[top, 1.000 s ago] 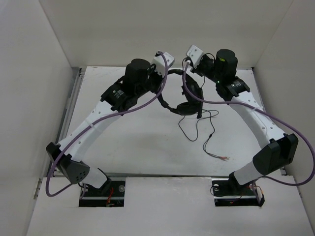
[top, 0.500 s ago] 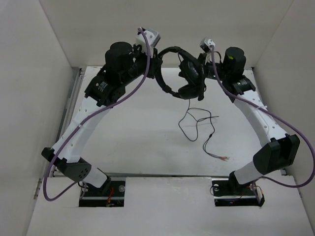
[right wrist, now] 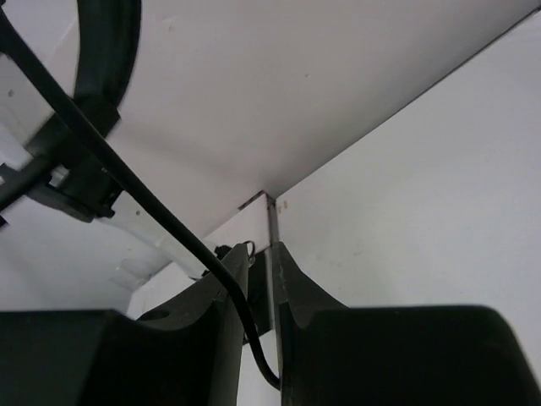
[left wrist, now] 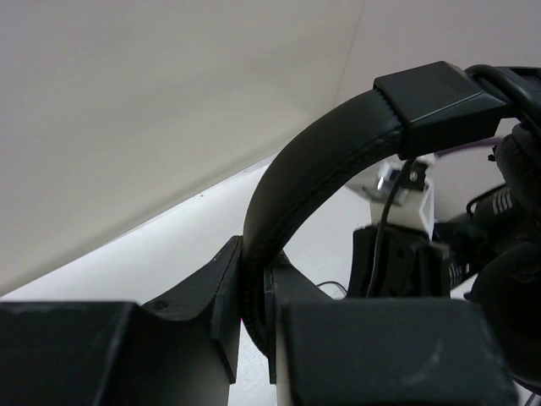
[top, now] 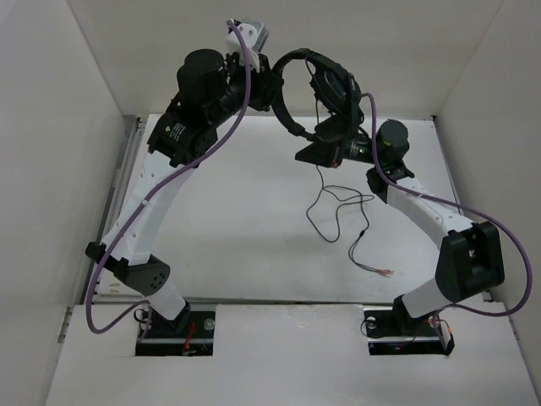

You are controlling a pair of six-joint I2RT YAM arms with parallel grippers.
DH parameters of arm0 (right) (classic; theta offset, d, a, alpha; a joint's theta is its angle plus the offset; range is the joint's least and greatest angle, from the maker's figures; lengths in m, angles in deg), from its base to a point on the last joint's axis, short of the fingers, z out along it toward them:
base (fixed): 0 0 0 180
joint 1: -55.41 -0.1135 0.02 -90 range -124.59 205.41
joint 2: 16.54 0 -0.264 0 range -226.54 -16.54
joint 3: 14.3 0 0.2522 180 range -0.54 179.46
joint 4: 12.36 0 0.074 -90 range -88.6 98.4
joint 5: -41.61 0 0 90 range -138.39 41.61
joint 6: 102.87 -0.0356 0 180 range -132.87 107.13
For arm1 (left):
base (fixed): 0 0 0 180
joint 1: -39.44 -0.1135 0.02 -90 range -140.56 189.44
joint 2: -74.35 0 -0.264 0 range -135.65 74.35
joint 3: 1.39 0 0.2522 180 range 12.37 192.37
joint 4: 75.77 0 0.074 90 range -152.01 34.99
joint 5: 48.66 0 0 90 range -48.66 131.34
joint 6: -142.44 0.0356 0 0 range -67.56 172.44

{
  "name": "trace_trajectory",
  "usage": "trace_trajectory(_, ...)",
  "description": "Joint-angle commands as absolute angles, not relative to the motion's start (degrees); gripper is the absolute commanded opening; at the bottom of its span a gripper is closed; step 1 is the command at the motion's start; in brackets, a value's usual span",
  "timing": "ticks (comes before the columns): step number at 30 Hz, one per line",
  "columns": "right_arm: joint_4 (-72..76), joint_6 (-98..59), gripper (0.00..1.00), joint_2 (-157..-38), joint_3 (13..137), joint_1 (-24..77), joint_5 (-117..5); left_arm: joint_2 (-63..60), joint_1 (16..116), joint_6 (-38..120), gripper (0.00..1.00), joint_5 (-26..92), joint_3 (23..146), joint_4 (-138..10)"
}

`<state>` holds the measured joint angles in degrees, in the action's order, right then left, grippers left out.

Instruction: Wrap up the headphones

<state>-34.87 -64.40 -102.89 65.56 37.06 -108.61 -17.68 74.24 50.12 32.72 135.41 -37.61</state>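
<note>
The left end effector [left wrist: 254, 292] is clamping the curved headband [left wrist: 313, 161] of the headphones [top: 331, 89], its jaws pressing on both sides of the band with no gap showing. The headphones are hanging in the air over the far part of the bench [top: 220, 245], clear of its surface. The right end effector [right wrist: 269, 254] is standing only slightly parted, a narrow slit showing between its fingers [right wrist: 207, 313]. The thin black cord [right wrist: 169, 222] is running down into that slit and lying against one finger; the slit is appearing wider than the cord. The cord is dropping to the middle of the bench in loose loops, its reddish tips [top: 386, 272] resting toward the bench's near right.
</note>
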Motion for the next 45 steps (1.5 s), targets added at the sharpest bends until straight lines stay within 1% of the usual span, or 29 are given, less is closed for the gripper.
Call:
trace_trajectory(1, -45.1, -71.2, 0.24, -101.8, 61.7, 34.7, -109.0, -17.4, 72.3, 47.2, 0.0, 34.0, 139.8, -42.6)
trace_trajectory(6, -45.2, -69.3, 0.25, -99.7, 55.1, 31.5, -108.1, -18.5, 69.4, 48.1, 0.0, 40.7, 140.3, -44.7)
trace_trajectory(11, -42.6, -66.4, 0.23, -99.4, 53.8, 29.5, -107.1, -19.3, 67.9, 48.0, 0.0, 48.5, 139.6, -47.0)
trace_trajectory(14, -41.8, -65.4, 0.22, -100.4, 55.0, 28.9, -106.9, -20.2, 67.8, 46.8, 0.0, 50.7, 140.2, -47.2)
trace_trajectory(17, -41.3, -64.6, 0.18, -101.7, 56.1, 28.5, -106.0, -20.9, 67.8, 44.5, 0.0, 50.7, 140.6, -47.1)
trace_trajectory(20, -39.5, -63.0, 0.12, -102.9, 57.0, 28.4, -105.1, -21.1, 68.0, 43.5, 0.0, 50.7, 140.7, -46.8)
trace_trajectory(24, -36.1, -60.3, 0.08, -104.1, 58.1, 28.3, -104.4, -21.5, 68.2, 42.9, 0.0, 51.1, 141.8, -46.8)
trace_trajectory(36, -27.2, -52.6, 0.06, -108.9, 63.3, 25.5, -103.1, -23.4, 69.6, 41.8, 0.0, 51.7, 144.1, -47.1)
trace_trajectory(40, -23.0, -49.4, 0.04, -108.0, 64.8, 24.7, -102.6, -23.7, 68.8, 43.9, 0.0, 55.6, 142.5, -48.1)
trace_trajectory(45, -10.3, -38.4, 0.03, -105.9, 68.5, 23.7, -99.4, -23.7, 67.6, 49.0, 0.0, 63.7, 135.7, -53.7)
